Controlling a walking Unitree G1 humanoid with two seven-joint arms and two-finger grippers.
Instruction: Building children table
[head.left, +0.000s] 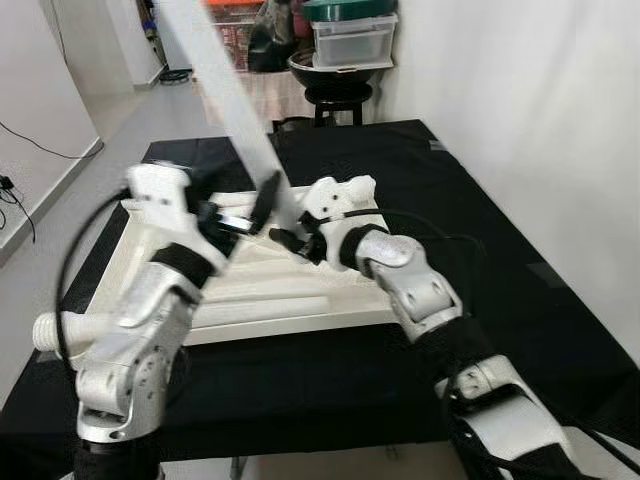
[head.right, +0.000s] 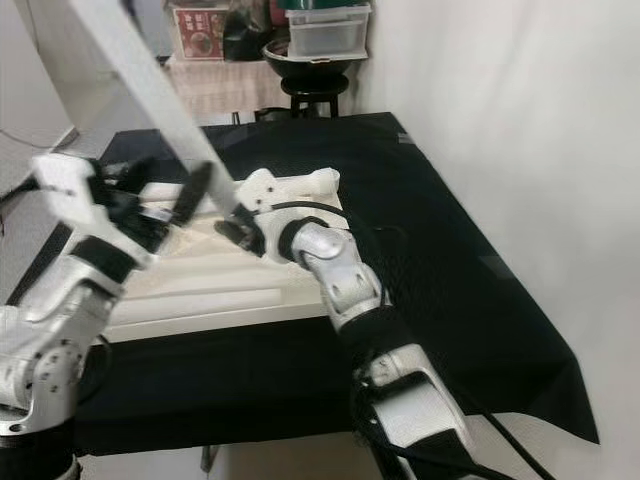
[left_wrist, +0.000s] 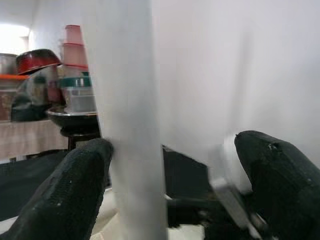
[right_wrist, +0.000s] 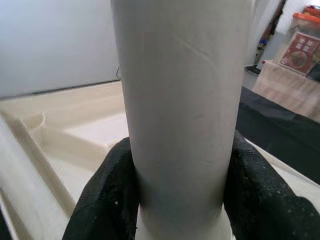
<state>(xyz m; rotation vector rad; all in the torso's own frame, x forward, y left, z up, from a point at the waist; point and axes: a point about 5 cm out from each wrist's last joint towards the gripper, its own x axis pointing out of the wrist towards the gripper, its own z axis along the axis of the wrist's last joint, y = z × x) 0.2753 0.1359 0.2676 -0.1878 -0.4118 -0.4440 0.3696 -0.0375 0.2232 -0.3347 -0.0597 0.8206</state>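
A white tabletop (head.left: 300, 300) lies upside down on a black cloth (head.left: 520, 260). A long white table leg (head.left: 232, 95) rises from it, tilted toward the far left. My right gripper (head.left: 296, 240) is shut on the lower end of this leg; the right wrist view shows both black fingers (right_wrist: 105, 200) pressed against the leg (right_wrist: 180, 100). My left gripper (head.left: 243, 213) is open and is near the same leg (left_wrist: 130, 125) a little higher up. Neither finger (left_wrist: 85, 170) touches it.
A second white leg (head.left: 262, 311) lies across the tabletop, and another (head.left: 70, 328) sticks out by my left arm. A black stool (head.left: 340, 95) with a bowl and plastic boxes stands at the back. A white wall (head.left: 540, 100) runs along the right.
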